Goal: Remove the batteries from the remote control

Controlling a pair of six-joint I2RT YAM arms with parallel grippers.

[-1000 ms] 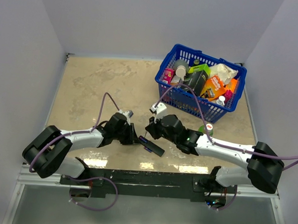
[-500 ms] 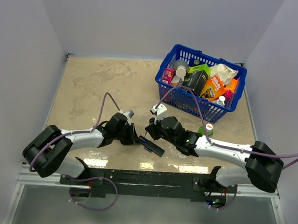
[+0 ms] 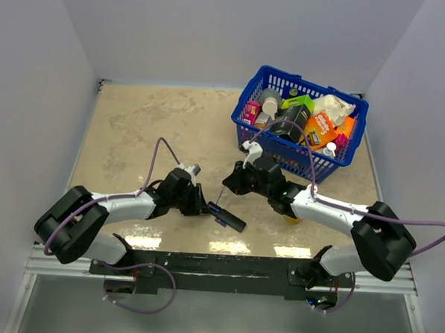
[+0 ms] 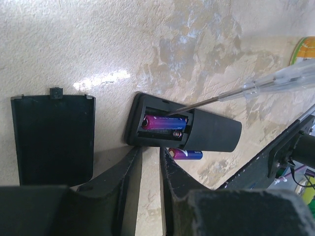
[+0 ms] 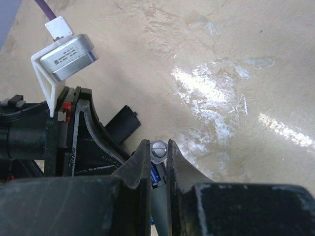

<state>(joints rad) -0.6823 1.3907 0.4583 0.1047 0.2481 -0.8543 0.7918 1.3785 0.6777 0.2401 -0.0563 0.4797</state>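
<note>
We see the right gripper (image 5: 157, 146) clenched on a stick (image 4: 256, 86), prying a battery (image 4: 165, 123) from the remote (image 4: 216, 132). The left gripper (image 4: 150, 150), jaws slightly parted, seemingly steadies the remote.

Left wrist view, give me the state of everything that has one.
remote control, compartment open, one battery in it.
loose battery, out, lying beside the remote control.
cover, off, lying flat.
screwdriver, tip at the compartment.
right gripper, shut on the screwdriver.
left gripper, at the remote's edge, grip unclear.
</note>
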